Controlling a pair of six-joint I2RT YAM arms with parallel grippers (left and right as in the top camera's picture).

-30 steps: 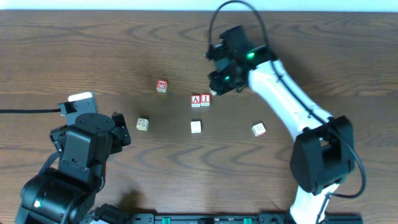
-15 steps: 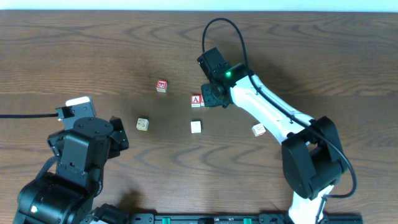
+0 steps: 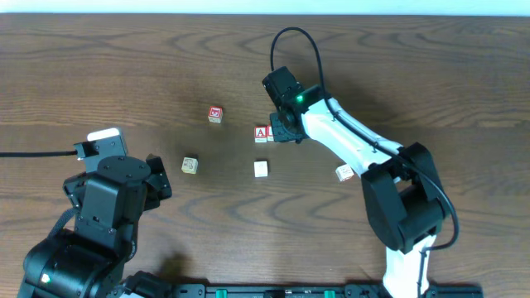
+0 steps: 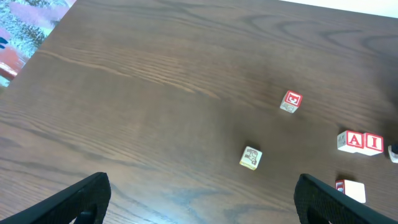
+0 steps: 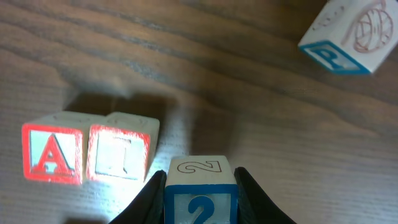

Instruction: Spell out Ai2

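Note:
A red "A" block (image 5: 52, 153) and a red "I" block (image 5: 121, 150) stand side by side on the table, also in the overhead view (image 3: 261, 133) and the left wrist view (image 4: 353, 140). My right gripper (image 5: 200, 196) is shut on a blue "2" block (image 5: 200, 191), held just right of the "I" block. In the overhead view the right gripper (image 3: 282, 130) covers the "I" block. My left gripper (image 4: 199, 199) is open and empty near the table's front left.
A blue-edged picture block (image 5: 348, 34) lies beyond the right gripper. A red block (image 3: 215, 114), a tan picture block (image 3: 190, 165), a white block (image 3: 261, 169) and another block (image 3: 344, 172) are scattered on the wooden table.
My right arm has swung left and down from above the "A" and "I" blocks to right beside them. The left arm shifted slightly.

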